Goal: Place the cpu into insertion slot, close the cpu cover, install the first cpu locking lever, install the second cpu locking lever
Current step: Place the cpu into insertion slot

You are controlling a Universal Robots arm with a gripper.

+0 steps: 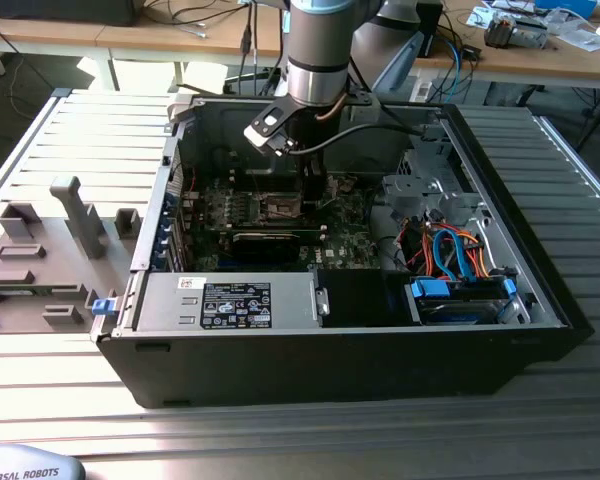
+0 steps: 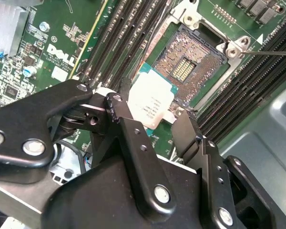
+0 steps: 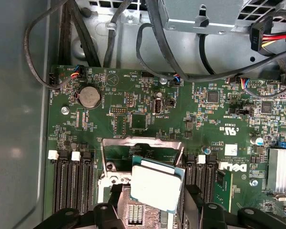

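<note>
- One ribbed metal tabletop (image 1: 300, 440) carried an open black computer case (image 1: 330, 370), with grey moulded fixture blocks (image 1: 40, 260) lying beside the case on the exterior view's left.
- The robot arm (image 1: 320, 50) reached down from above into the middle of the case, over the green motherboard (image 3: 148, 109).
- Along the near wall of the case sat a silver power supply (image 1: 230, 300), and a drive bay with blue and orange cables (image 1: 460, 260) sat toward the exterior view's right.
- Black fingers (image 2: 133, 143) stood part open around the cpu, one finger on either side with a gap beside it; in the first wrist view the fingers (image 3: 115, 191) flanked the chip in the same way.
- The insertion slot (image 2: 188, 62) lay bare, its field of contacts uncovered, between rows of black memory slots (image 3: 71, 186).
- The cpu cover (image 3: 143, 141) stood raised off the slot, not closed over it.
- The cpu (image 2: 150, 102) lay tilted over the near edge of the slot, not seated, its pale metal top facing up; in the first wrist view the cpu (image 3: 157, 186) overlapped part of the slot.
- A thin metal rod (image 2: 271, 52) stuck out sideways beside the slot's frame.
- A round coin battery (image 3: 89, 97) sat on the board, well apart from the slot.
</note>
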